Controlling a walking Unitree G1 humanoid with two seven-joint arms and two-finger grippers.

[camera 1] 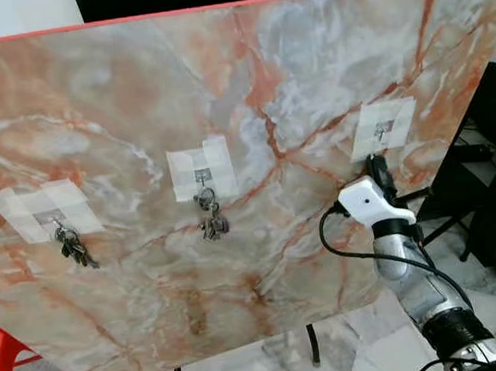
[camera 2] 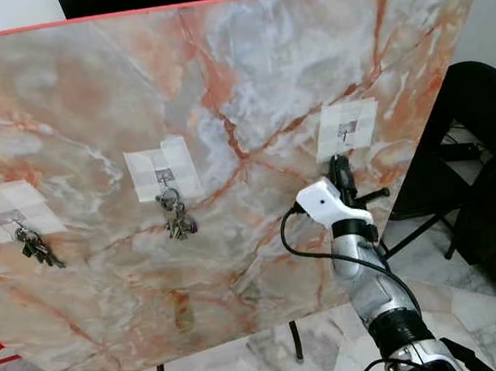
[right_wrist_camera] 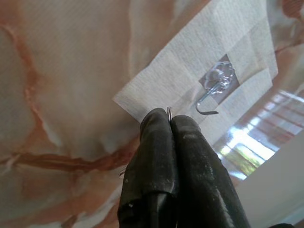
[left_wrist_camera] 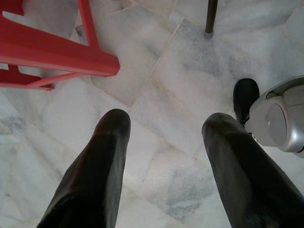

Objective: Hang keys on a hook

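Our right gripper [right_wrist_camera: 169, 124] sits closest to the lens, its two black fingers [right_wrist_camera: 152, 142] pressed together on a thin metal key ring [right_wrist_camera: 169, 110] that pokes out between the tips. We cannot make out the keys themselves below the ring. Just beyond the tips is the clear hook [right_wrist_camera: 214, 88], stuck on a white tape patch [right_wrist_camera: 190, 71], and the ring is near it but not on it. From the head views, our right gripper [camera 2: 340, 171] reaches up to the marble-patterned board [camera 1: 137, 91], just below the rightmost tape patch. Two other patches on the board each carry a hook with a bunch hanging: the middle keys [camera 1: 211, 214] and the left keys [camera 1: 74, 246]. Our left gripper [left_wrist_camera: 164, 126] hangs low over the pale marble floor [left_wrist_camera: 156, 85], fingers spread apart and holding nothing, near a red chair [left_wrist_camera: 52, 52].
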